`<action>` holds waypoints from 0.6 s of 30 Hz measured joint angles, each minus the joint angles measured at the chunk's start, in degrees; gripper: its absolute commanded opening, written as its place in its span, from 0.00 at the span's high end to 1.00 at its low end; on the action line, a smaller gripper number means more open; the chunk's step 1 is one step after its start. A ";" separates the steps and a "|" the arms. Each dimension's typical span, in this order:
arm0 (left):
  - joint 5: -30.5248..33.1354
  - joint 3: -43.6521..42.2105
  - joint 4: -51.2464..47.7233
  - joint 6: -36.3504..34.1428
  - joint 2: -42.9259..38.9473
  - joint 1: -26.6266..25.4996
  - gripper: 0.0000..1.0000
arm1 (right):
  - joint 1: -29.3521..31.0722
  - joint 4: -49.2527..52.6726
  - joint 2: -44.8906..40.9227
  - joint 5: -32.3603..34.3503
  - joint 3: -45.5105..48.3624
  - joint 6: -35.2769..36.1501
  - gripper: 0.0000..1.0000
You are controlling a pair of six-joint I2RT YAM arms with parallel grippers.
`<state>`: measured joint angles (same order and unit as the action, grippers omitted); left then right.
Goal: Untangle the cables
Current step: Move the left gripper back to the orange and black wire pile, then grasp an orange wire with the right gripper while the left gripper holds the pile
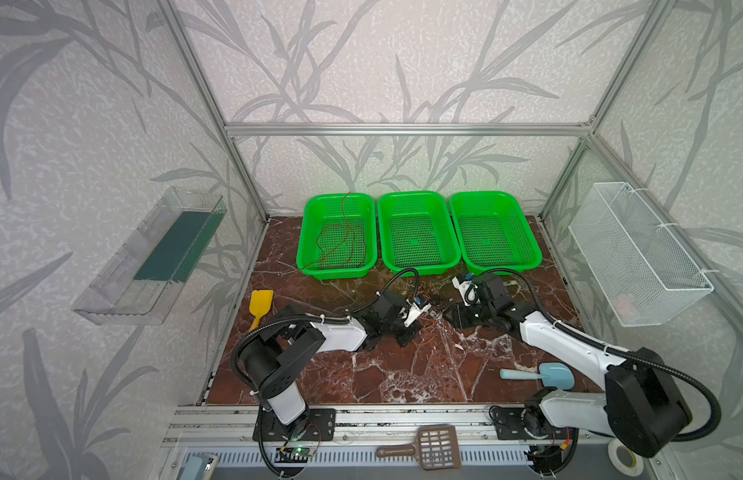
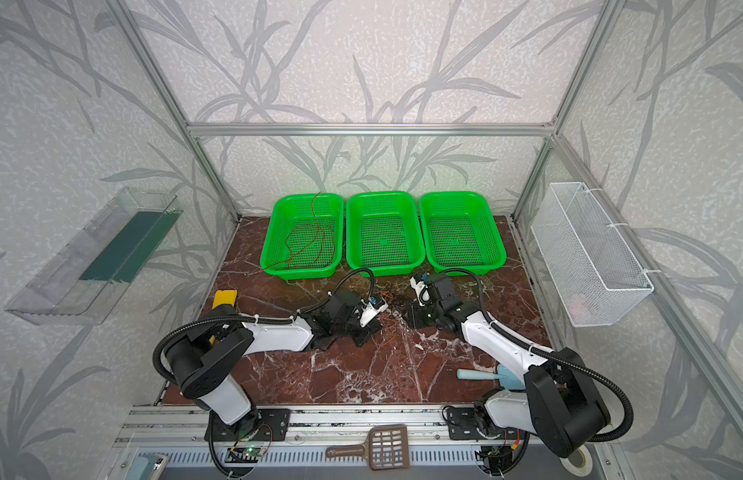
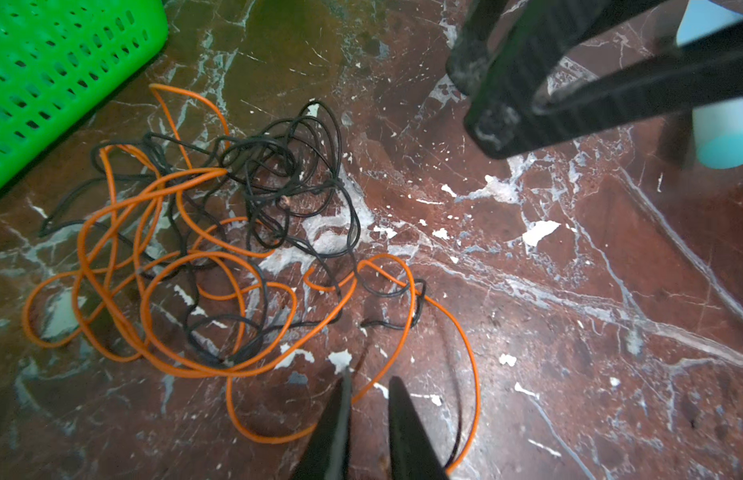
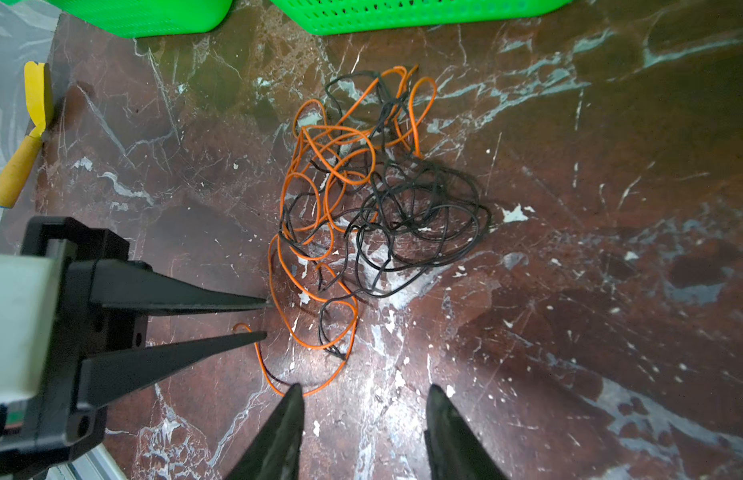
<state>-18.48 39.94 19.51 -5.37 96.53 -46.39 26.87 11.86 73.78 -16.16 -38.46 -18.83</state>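
The orange cable point(image 3: 477, 374) and the black cable point(image 3: 278, 166) lie tangled in one heap on the marble table point(image 3: 569, 291), between the two grippers. In the right wrist view the orange cable point(image 4: 278, 257) loops through the black cable point(image 4: 415, 208). The red-brown cable point(image 1: 340, 241) lies apart in the left green basket point(image 1: 303, 249). My left gripper point(image 3: 371, 377) is low at the heap's edge with a narrow gap between its jaws; an orange strand crosses that gap, not clamped. My right gripper point(image 4: 365, 388) is open beside an orange loop and holds nothing.
Two more green baskets point(image 1: 417, 195) point(image 1: 494, 193) stand in a row at the back. A yellow spatula point(image 1: 259, 305) lies at the left, a blue spatula point(image 1: 544, 374) near the right arm. A brown scoop point(image 1: 428, 446) lies on the front rail.
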 measured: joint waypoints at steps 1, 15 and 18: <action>-0.02 0.00 -0.22 -0.22 0.00 -0.13 0.93 | 0.00 0.00 0.00 0.00 0.09 -0.02 0.55; 3.69 0.39 -5.99 0.24 -10.84 -1.20 1.00 | 0.00 -0.70 -2.05 -0.79 0.31 0.42 0.49; 4.63 2.12 -7.23 0.22 -16.26 -1.20 1.00 | 0.00 -0.83 -2.45 -2.43 -0.90 1.31 0.43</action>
<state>-13.85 42.06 12.27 -5.15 80.27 -47.59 26.87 11.03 71.33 -18.59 -39.35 -17.52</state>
